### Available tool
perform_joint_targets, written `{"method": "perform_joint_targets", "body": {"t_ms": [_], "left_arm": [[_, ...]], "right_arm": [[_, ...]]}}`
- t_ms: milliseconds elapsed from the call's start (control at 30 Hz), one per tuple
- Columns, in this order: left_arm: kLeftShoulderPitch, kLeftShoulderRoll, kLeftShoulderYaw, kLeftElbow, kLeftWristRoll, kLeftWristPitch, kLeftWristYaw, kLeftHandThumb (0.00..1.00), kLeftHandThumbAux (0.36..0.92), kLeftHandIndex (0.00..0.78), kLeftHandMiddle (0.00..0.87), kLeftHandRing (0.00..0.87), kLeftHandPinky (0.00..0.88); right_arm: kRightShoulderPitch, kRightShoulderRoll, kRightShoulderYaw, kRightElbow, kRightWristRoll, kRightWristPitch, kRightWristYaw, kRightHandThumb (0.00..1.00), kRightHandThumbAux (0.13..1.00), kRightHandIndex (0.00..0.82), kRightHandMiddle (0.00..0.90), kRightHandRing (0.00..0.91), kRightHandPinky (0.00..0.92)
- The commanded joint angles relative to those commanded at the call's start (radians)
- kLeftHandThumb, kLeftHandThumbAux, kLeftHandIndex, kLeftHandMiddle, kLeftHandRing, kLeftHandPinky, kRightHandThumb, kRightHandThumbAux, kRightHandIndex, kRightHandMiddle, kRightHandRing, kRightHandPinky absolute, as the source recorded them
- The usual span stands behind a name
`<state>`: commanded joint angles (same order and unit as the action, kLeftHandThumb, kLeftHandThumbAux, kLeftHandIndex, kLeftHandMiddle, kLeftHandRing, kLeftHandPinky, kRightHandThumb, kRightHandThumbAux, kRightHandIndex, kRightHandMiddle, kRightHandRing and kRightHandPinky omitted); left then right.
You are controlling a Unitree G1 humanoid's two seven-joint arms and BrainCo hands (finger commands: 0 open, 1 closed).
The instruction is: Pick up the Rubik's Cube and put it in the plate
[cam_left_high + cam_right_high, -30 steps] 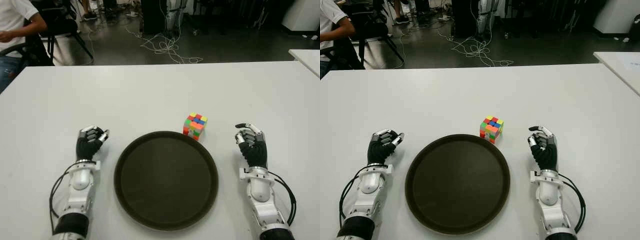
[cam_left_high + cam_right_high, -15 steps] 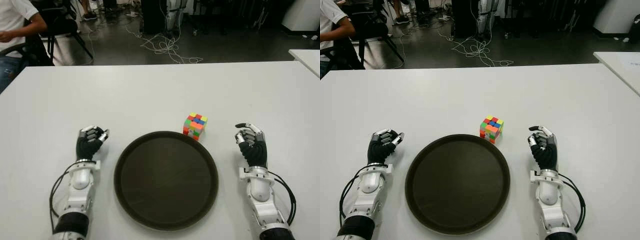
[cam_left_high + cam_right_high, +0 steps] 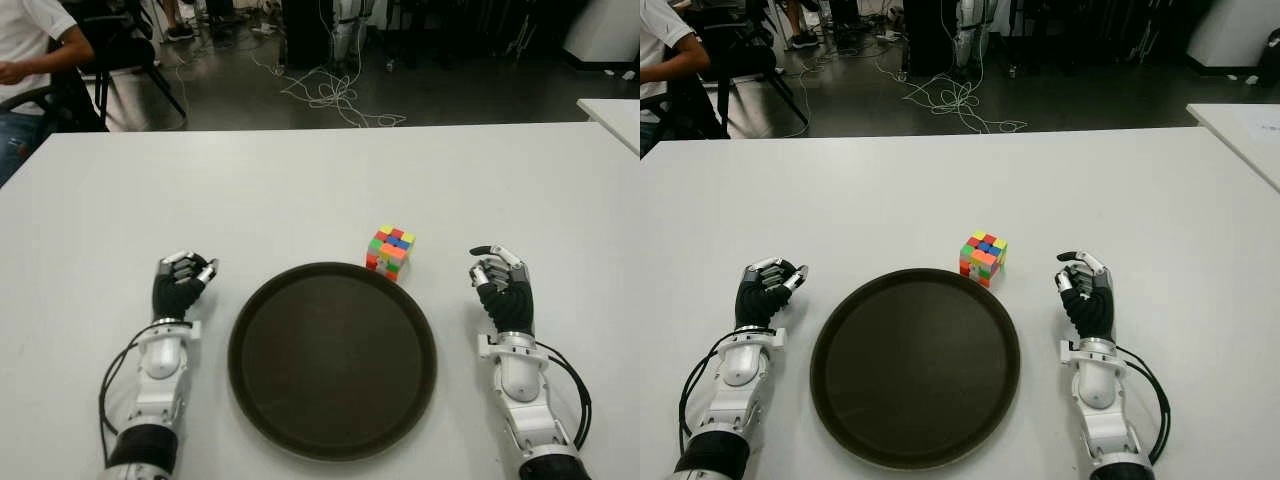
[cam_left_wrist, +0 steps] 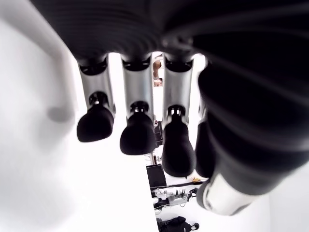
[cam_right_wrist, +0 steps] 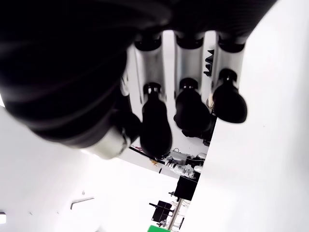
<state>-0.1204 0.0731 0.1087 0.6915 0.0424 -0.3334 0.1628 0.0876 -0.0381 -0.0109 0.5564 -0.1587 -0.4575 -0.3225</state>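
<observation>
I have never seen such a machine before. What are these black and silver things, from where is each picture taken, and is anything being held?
They are the two hands of a humanoid robot. Two pictures come from cameras in its head, looking down at a white table. There the left hand shows to the left of a round dark plate, and the right hand to its right. A colourful Rubik's Cube stands on the table just past the plate's far right rim; the plate has nothing in it. The other two pictures come from a camera on each wrist, so you see the fingers from very close. Both hands have loosely bent fingers and hold nothing. In the far left corner a person sits on a chair.
</observation>
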Motion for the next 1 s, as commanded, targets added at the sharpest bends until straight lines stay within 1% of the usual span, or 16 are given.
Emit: {"method": "perform_joint_targets", "body": {"t_ms": [367, 833, 1000], "left_arm": [[0.003, -0.003, 0.003, -0.001, -0.011, -0.008, -0.016, 0.223, 0.807, 0.606, 0.766, 0.777, 0.769], [0.009, -0.009, 0.003, -0.011, -0.015, -0.026, -0.014, 0.208, 0.810, 0.613, 0.772, 0.783, 0.778], [0.007, -0.009, 0.002, -0.017, -0.013, -0.022, -0.010, 0.209, 0.806, 0.614, 0.771, 0.783, 0.778]], "right_arm": [[0.001, 0.000, 0.000, 0.000, -0.001, -0.004, 0.000, 0.687, 0.729, 0.435, 0.776, 0.789, 0.784], [0.002, 0.001, -0.001, -0.007, 0.003, -0.002, 0.003, 0.687, 0.729, 0.435, 0.768, 0.788, 0.786], [-0.005, -0.006, 0.004, -0.007, -0.003, 0.001, 0.011, 0.686, 0.730, 0.433, 0.766, 0.781, 0.774]]}}
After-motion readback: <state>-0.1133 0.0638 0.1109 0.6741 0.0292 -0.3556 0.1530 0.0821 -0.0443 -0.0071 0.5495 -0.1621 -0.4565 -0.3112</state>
